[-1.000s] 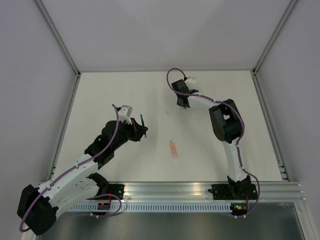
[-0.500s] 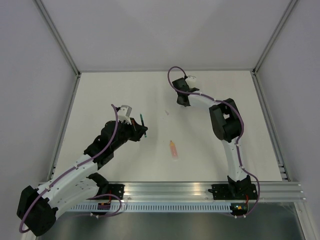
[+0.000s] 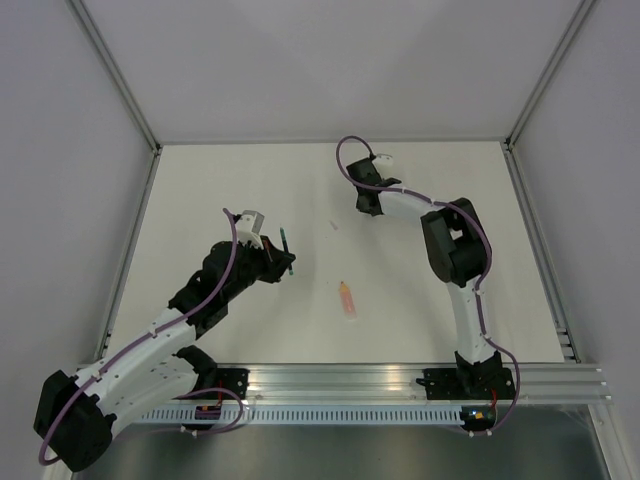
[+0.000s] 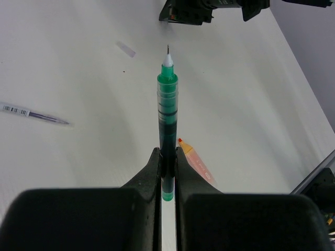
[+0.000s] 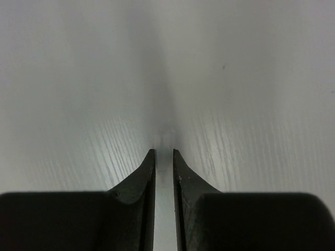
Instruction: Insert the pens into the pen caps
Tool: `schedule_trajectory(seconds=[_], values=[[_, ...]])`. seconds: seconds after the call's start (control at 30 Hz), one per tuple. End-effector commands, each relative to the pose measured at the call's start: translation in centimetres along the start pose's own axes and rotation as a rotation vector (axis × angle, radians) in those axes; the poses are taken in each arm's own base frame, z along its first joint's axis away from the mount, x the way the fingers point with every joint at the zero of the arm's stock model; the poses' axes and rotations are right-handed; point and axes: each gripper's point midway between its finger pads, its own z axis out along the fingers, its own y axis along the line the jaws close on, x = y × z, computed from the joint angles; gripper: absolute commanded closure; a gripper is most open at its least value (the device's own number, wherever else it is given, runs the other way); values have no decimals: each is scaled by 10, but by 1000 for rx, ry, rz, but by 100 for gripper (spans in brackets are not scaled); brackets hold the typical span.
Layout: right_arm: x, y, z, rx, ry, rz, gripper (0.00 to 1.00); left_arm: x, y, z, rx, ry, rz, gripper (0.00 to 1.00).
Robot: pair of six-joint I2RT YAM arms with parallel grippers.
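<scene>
Clenched on a dark marker pen with green ends: left gripper, fingers pinching the barrel near its rear end. Uncapped, fine tip pointing away from the wrist, raised off the white table. In the top view, same pen at left-centre.

Lying loose on the table near the middle, just right of that grip: pale orange marker pen, red tip showing.

Down at the tabletop toward the far centre: right gripper. Fingers nearly together, slim gap between the tips; cannot tell whether anything is caught there.

Between the two grippers: small pale translucent scrap. Left of the held pen, in the left wrist view: thin violet stick with barcode label.
</scene>
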Motion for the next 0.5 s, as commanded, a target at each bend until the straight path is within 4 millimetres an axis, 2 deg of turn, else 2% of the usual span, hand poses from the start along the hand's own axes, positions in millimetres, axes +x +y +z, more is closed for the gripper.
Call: schedule_trajectory(seconds=[0.0,0.17,0.2,0.27,0.3,0.47], values=[[26,-24,-16,11,90,-75,100,-5,-1,3,0,-27,-14,98],[39,-39,-44,-41,93,-100,100,-3,-1,4,6,-27,-21,98],[52,-46,-45,-46,105,-108,100,-3,-1,4,6,-27,-23,98],[51,-45,-59,-91,94,-104,100,-1,-8,4,42,-17,-20,98],[63,-52,-61,-92,108,-111,100,0,-10,4,57,-15,-23,98],[54,-61,-90,-140,53,-114,100,1,-32,3,188,-5,-6,98]])
